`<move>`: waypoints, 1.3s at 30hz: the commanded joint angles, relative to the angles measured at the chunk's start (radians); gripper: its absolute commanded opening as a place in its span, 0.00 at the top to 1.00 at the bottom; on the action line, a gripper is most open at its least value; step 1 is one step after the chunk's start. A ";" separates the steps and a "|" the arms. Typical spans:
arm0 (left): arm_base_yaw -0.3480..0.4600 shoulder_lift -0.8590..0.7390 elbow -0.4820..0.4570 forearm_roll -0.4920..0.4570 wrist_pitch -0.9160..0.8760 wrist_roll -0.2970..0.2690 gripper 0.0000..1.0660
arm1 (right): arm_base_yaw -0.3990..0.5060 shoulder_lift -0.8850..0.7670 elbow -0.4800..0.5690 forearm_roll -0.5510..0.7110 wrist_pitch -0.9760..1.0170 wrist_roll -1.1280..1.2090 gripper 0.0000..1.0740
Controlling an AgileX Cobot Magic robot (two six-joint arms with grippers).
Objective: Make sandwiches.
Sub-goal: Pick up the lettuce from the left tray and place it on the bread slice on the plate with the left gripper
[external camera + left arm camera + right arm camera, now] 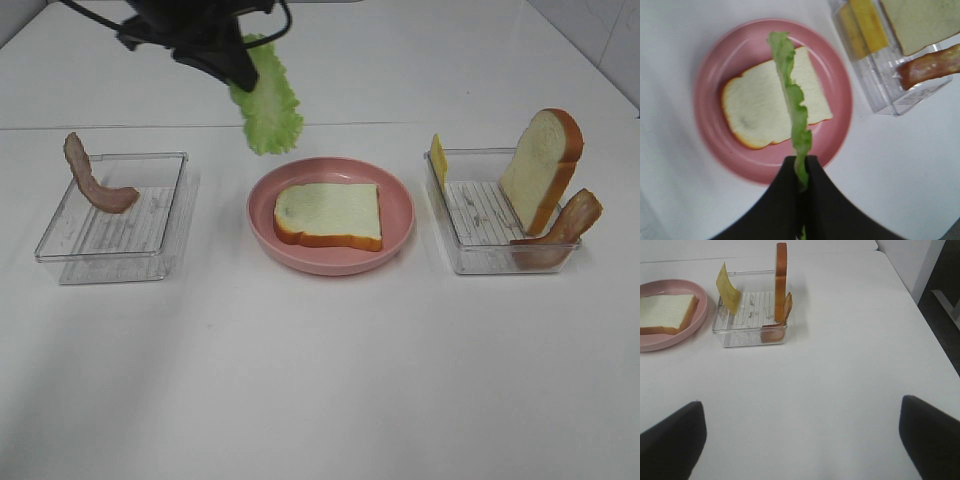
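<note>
The lettuce leaf (266, 100) hung in the air, pinched at its upper end by the left gripper (238, 72), whose jaws were clenched tight on it. Its long axis ran downward from the claw, and its ruffled free end dangled near the far rim of the pink plate (330, 264) without touching anything. On that plate lay one bread slice (328, 213), flat, crust all round and bare on top. From where I stood the slice sat below the claw and a little toward the near side and the right. In the left wrist view the leaf crossed the middle of the slice widthwise, so their long axes were not lined up. I judged that the coming move depended on that gap: the leaf needed to come down and be laid flat across the bread, not dropped on edge. The left arm was plainly the nearer one. The right gripper (802, 440) hovered over bare table (320, 390), well apart from the plate, its jaws spread wide with nothing between them. To the right stood a clear tray (480, 264) with a cheese square (438, 160) leaning at one end, a second bread slice (543, 165) upright and a bacon strip (565, 225) propped against the wall. Another bacon strip (92, 180) lay draped over the edge of the left tray (100, 264).
</note>
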 commanded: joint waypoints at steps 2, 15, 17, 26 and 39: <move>-0.047 0.142 -0.174 -0.106 0.056 0.014 1.00 | 0.000 -0.021 0.002 -0.003 -0.003 0.000 0.11; -0.110 0.439 -0.464 -0.246 0.099 0.013 1.00 | 0.000 -0.021 0.002 -0.003 -0.003 0.000 0.11; -0.110 0.449 -0.464 -0.246 0.099 0.013 1.00 | 0.000 -0.021 0.002 -0.003 -0.003 0.000 0.11; -0.108 0.498 -0.464 -0.074 0.115 0.017 1.00 | 0.000 -0.021 0.002 -0.003 -0.003 0.000 0.11; -0.076 0.515 -0.464 0.035 0.110 0.013 1.00 | 0.000 -0.021 0.002 -0.003 -0.003 0.000 0.11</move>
